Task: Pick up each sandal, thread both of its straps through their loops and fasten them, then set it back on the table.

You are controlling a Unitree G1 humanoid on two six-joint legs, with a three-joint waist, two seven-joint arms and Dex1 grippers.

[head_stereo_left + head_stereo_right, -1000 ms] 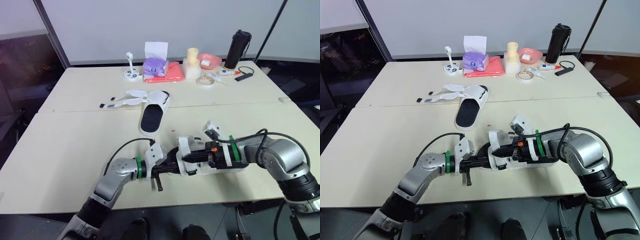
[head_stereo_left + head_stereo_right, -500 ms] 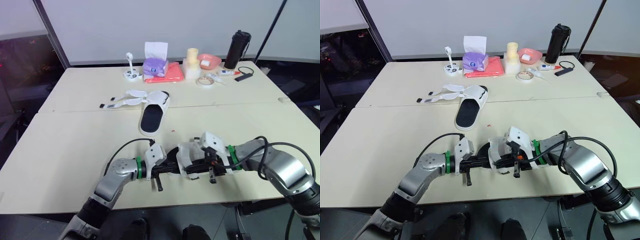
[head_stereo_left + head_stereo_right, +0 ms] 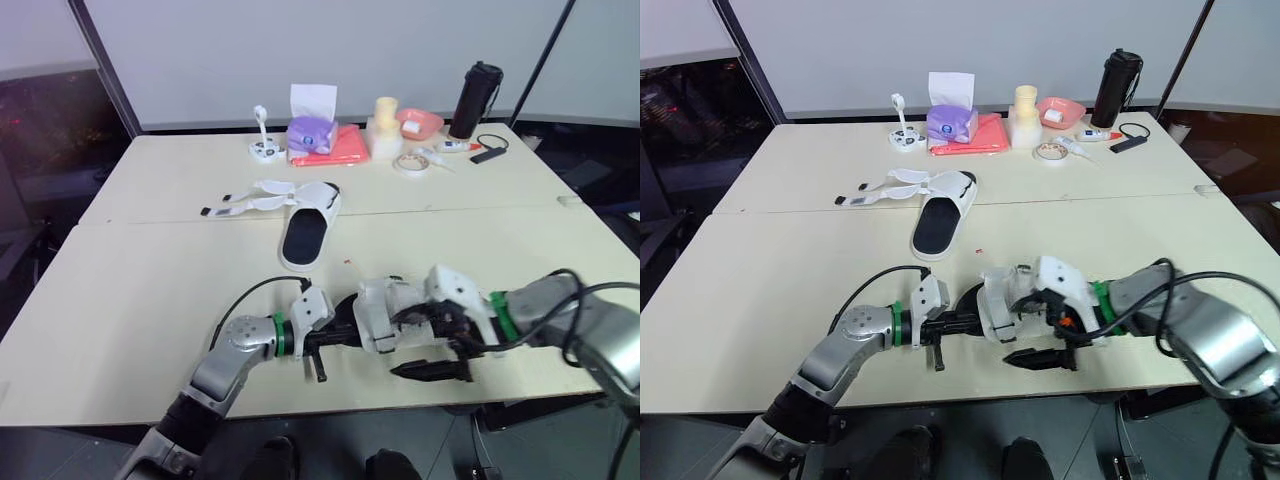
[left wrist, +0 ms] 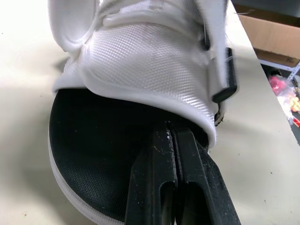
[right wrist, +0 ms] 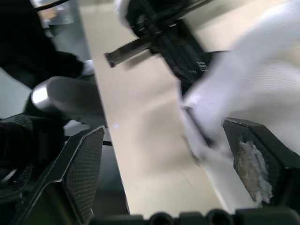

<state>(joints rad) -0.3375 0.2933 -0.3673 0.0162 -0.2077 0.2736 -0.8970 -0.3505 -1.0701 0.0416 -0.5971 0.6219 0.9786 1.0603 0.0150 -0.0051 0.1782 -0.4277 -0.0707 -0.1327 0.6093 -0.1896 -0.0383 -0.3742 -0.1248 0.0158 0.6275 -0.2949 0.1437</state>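
Black fingers point(image 4: 154, 178) of the left gripper point(image 4: 172, 129) are pressed together, lying on the dark footbed under the near sandal's point(image 3: 385, 312) white upper and entering from its 9 o'clock end. The sandal's long axis runs 9 to 3 along the table point(image 3: 150, 300) edge. The right gripper point(image 5: 164, 133), spread wide and empty, sits at its 4 o'clock and is judged nearer the straps. The second sandal point(image 3: 308, 228) lies well apart at 11 o'clock, unfastened.

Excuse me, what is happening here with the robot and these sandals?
The robot works on one white sandal near the front edge of the table. Its left gripper, fingers shut, reaches inside it over the black insole. The right gripper is open beside this sandal's straps. The second sandal lies farther back, its straps spread loose.
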